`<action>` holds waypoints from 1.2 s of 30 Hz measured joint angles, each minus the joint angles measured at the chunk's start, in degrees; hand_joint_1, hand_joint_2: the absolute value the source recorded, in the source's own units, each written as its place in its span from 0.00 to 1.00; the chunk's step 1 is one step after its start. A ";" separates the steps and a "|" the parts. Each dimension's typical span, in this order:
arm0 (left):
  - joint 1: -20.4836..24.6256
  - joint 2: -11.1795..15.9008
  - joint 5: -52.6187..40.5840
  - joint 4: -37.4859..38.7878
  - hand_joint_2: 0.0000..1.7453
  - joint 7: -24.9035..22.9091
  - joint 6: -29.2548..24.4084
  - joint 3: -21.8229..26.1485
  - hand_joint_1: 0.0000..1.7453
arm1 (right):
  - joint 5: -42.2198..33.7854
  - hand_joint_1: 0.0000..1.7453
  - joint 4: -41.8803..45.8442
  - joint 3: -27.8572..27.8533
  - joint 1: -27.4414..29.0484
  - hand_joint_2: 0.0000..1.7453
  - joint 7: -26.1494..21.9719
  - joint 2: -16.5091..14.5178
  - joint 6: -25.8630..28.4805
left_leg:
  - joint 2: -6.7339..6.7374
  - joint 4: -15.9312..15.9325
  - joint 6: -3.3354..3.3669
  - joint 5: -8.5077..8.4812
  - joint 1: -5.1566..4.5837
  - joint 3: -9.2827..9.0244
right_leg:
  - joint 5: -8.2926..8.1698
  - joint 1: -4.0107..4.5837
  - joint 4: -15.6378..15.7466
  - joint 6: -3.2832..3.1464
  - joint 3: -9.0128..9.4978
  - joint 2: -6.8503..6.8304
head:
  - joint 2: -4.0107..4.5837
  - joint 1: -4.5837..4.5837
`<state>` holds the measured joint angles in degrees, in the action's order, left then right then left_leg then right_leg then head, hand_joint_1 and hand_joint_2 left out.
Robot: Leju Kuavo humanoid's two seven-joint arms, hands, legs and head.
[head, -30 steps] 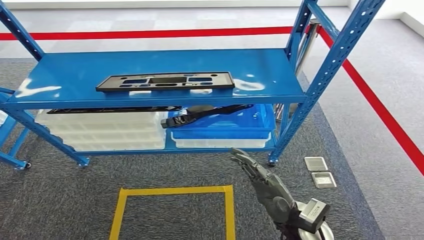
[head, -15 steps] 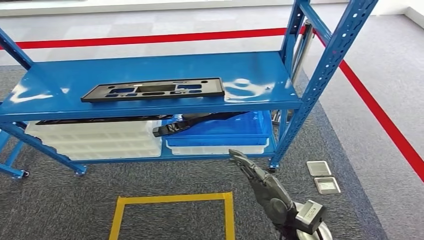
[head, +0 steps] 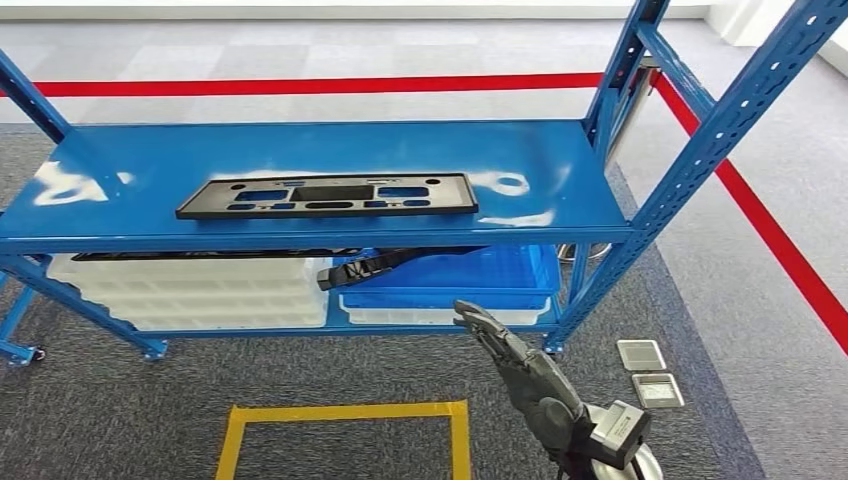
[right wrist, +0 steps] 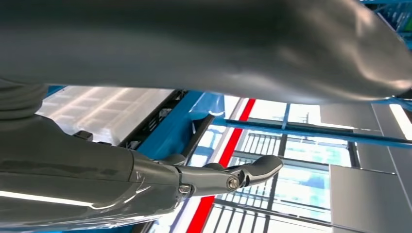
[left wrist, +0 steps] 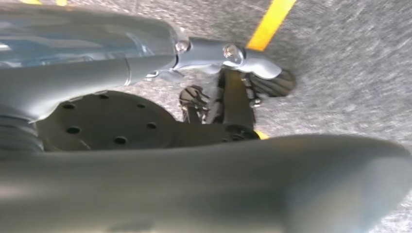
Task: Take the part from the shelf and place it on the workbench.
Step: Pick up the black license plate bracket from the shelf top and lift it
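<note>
My right hand [head: 520, 365] reaches toward the blue metal shelf [head: 540, 160], fingers straight and apart, holding nothing, short of its front edge. The part [head: 325, 194], a flat black slotted plate, lies on the glossy top board. My left hand [left wrist: 233, 63] hangs over grey carpet, its grasp unclear.

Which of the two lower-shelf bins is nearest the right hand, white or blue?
The blue bin, just beyond the right hand; the white bin sits farther left.

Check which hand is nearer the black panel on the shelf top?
Right. The right hand reaches up below the black panel, apart from it; the left hand hangs over the floor.
</note>
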<state>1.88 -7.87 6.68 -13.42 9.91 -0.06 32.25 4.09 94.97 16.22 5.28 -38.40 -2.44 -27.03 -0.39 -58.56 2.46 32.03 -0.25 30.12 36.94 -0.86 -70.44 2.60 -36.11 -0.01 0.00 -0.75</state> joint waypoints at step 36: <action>0.46 0.34 -7.96 0.35 0.00 -2.65 0.22 -1.84 0.00 | 1.35 0.00 4.12 -0.20 6.13 0.00 -0.61 0.56 3.64 | -0.01 -0.94 -1.67 1.07 0.07 0.06 | -5.46 0.74 10.09 -2.16 3.07 0.18 | -0.01 -0.52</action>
<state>2.35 -7.52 -1.28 -13.07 7.25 0.16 30.41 5.44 99.09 16.03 11.41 -39.01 -1.88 -23.39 -0.40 -59.50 0.79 33.10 -0.17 30.19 31.48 -0.12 -60.36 0.44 -33.04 0.17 -0.01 -1.27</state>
